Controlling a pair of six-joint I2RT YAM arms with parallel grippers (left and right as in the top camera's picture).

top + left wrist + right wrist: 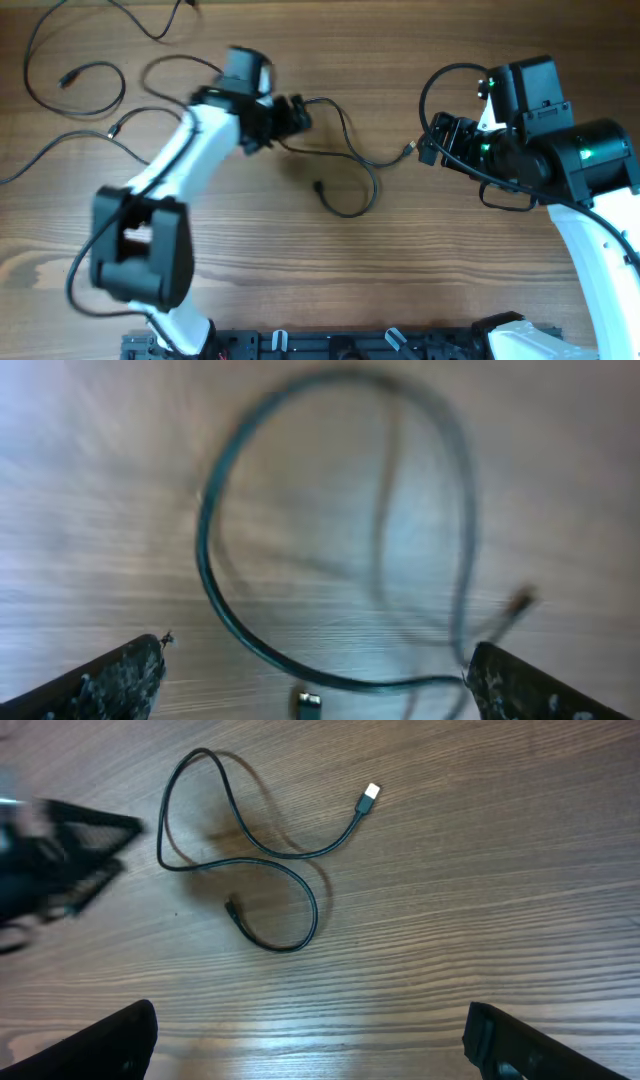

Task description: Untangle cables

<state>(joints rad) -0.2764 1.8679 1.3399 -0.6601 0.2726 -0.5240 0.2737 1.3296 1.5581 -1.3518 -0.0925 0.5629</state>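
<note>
One thin black cable point(352, 158) lies in loose loops on the wooden table's middle, with a pale plug point(408, 148) at its right end and a small dark plug point(318, 186) at the other. My left gripper point(295, 113) is open at the cable's left end. In the blurred left wrist view the cable point(205, 560) curves between the open fingers point(315, 660) and is not gripped. My right gripper point(428, 143) is open and empty just right of the pale plug. The right wrist view shows the whole cable point(314, 910), its pale plug point(371, 792) and my open right fingers point(310, 1020).
More thin black cables lie at the table's far left: a loop point(95, 75), a strand at the top edge point(150, 30) and a long strand point(60, 140). The left arm's white link point(170, 160) crosses the left middle. Arm bases stand at the front edge.
</note>
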